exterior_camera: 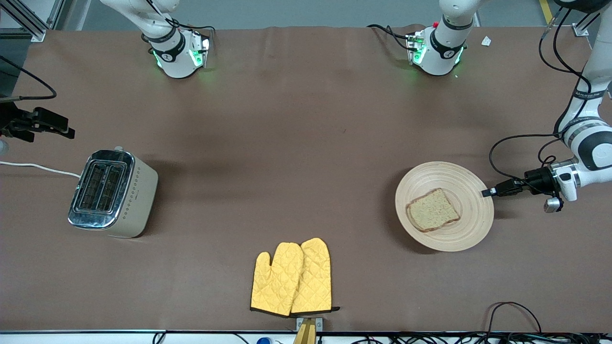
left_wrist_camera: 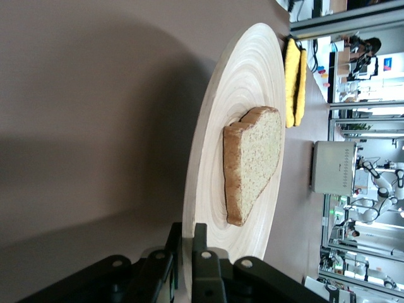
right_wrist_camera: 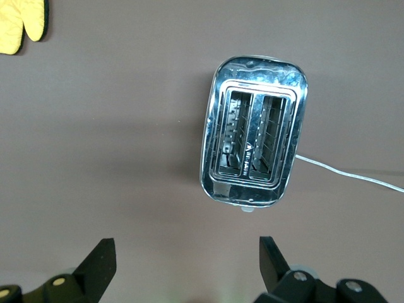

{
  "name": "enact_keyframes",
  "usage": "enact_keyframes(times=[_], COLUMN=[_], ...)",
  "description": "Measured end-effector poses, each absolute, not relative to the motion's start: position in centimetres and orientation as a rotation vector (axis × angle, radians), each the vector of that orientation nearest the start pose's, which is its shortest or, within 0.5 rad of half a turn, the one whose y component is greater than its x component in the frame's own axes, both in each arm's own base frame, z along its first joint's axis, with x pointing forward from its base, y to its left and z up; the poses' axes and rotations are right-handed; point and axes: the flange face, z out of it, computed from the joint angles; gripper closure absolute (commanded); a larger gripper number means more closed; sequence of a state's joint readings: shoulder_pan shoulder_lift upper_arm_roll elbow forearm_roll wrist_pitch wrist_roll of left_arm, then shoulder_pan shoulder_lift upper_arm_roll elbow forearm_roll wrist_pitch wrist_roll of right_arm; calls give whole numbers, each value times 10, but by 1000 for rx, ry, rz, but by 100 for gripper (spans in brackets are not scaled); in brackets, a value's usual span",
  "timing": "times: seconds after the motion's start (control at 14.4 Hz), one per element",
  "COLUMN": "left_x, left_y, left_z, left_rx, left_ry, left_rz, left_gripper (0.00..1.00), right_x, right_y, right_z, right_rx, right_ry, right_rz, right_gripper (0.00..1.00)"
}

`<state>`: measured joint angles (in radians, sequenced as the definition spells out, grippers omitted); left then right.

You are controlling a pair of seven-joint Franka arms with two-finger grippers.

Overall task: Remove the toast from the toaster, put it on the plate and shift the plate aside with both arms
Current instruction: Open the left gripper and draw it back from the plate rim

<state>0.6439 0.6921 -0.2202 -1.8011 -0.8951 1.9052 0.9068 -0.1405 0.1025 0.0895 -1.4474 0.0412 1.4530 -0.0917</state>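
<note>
Toast [exterior_camera: 432, 210] flat on plate [exterior_camera: 471, 184], rounded top twd left gripper [exterior_camera: 486, 192].

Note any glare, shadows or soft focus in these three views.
Front view: even light, green glow at both arm bases, soft shadow beside the plate. Left wrist view: the toast is sharp, the left gripper is dark but clear, the background room overexposed. Right wrist view: bright reflections on the toaster chrome.
</note>
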Motion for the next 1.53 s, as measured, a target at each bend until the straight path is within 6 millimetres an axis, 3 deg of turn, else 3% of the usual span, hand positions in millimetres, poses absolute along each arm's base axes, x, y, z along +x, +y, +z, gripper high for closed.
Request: enact_keyframes(times=[0.21, 0.28, 0.35, 0.42, 0.63, 0.77, 0.91, 1.04, 1.18, 1.32, 1.53], left_x=[564, 562, 561, 561, 567, 579, 601, 624, 640, 647, 645], left_y=[215, 213, 213, 213, 222, 229, 232, 223, 200, 161, 71], left_z=[144, 141, 138, 137, 147, 169, 214, 281, 358, 432, 508], left_rx=[2086, 2074, 2068, 2064, 2084, 2101, 2146, 2235, 2371, 2540, 2804], left_ry=[150, 155, 159, 162, 188, 184, 178, 157, 143, 188, 243], left_rz=[112, 97, 85, 76, 34, -5, -50, -74, -75, -91, -91], left_gripper=[95, 74, 42, 0, 0, 0, 0, 0, 0, 0, 0], right_x=[573, 573, 573, 573, 574, 574, 575, 575, 575, 575, 577], right_y=[-24, -24, -25, -25, -25, -24, -23, -24, -24, -24, -24], right_z=[615, 614, 614, 613, 614, 614, 614, 614, 614, 614, 615], right_rx=[-3087, -3090, -3090, -3091, -3092, -3092, -3093, -3093, -3092, -3093, -3095], right_ry=[-68, -66, -64, -62, -63, -67, -69, -67, -66, -66, -67], right_rz=[145, 146, 147, 149, 139, 134, 129, 130, 130, 125, 100], right_gripper=[0, 0, 0, 0, 0, 0, 0, 0, 0, 0, 0])
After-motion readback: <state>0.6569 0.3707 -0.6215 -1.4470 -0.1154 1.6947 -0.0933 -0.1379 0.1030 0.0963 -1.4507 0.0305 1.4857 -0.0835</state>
